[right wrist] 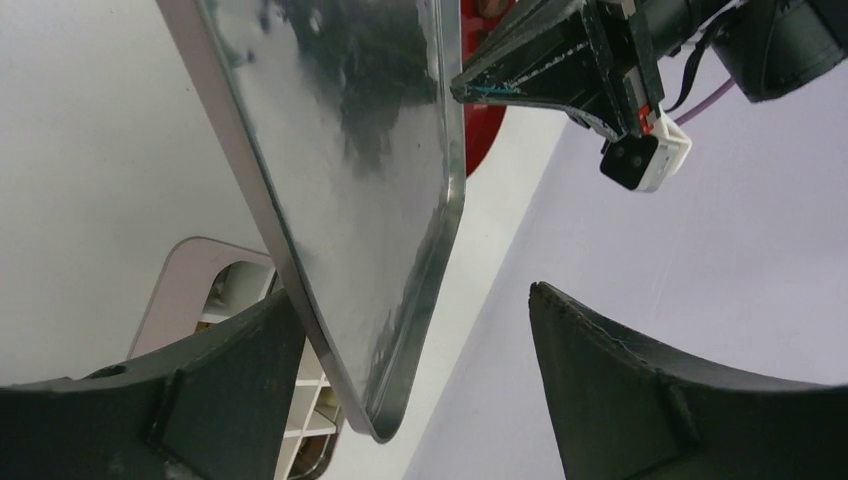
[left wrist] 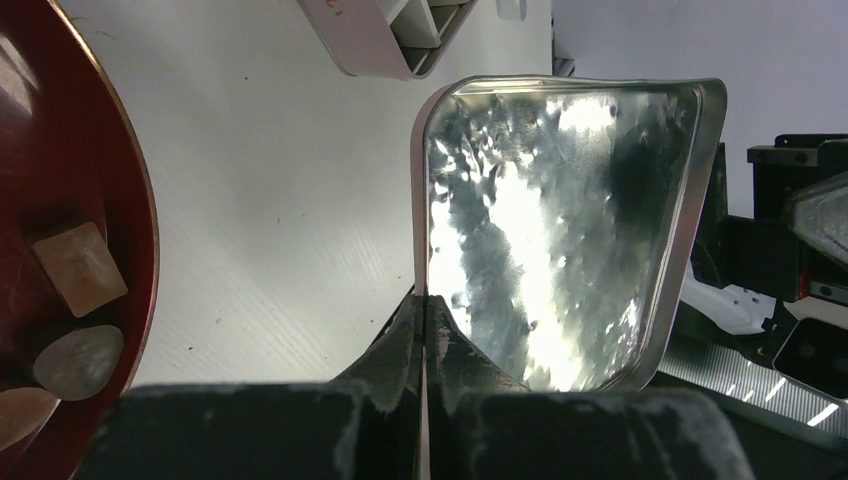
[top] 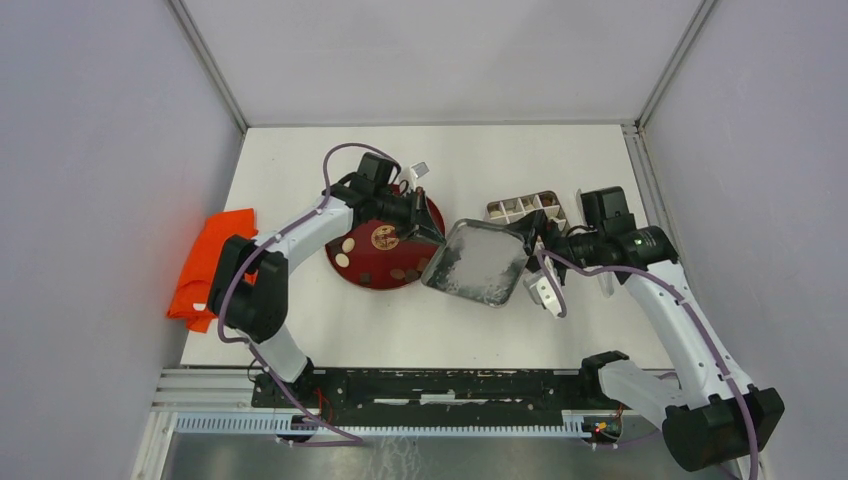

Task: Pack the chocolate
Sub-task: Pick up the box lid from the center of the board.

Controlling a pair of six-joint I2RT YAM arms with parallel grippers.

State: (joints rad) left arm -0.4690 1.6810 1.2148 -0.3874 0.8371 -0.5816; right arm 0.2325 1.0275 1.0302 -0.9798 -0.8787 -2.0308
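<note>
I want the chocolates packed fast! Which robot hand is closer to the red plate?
Left. The left gripper is at the edge of the red plate, pinching the silver tin. The right gripper is across the tin, near the grid box, open.

tin lid: shiny dimpled metal | plate: glossy | cloth: matt fabric
</note>
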